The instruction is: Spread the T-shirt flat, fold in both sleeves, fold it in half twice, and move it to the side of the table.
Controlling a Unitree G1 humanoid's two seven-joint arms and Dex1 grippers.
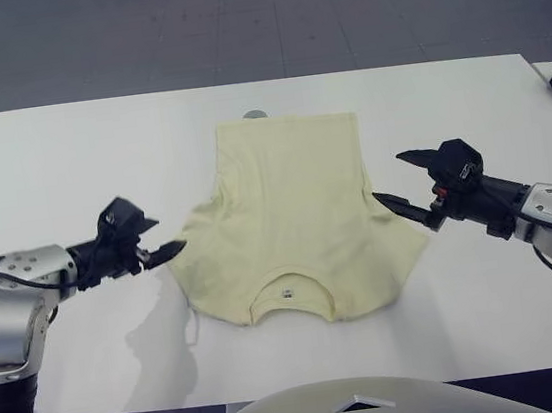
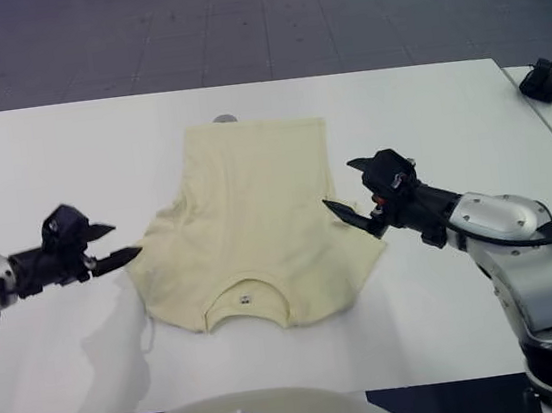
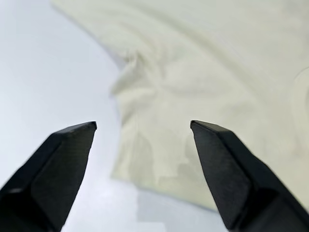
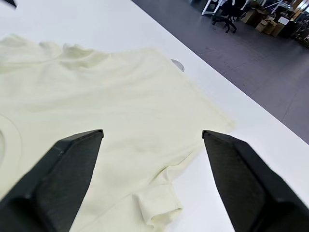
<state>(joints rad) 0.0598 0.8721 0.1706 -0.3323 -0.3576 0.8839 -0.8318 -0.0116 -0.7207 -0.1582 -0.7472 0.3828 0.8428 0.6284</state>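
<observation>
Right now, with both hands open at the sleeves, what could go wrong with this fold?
1. The left sleeve is crumpled beside the left hand, so a pinch may catch several layers and fold in a lump.
2. The right sleeve is bunched near the right hand; folding it now could press that crease in.
3. The T-shirt lies loose on the table, so an uneven pull may drag it askew.

White table point(image 1: 68, 151) under T-shirt point(image 1: 297, 214)
</observation>
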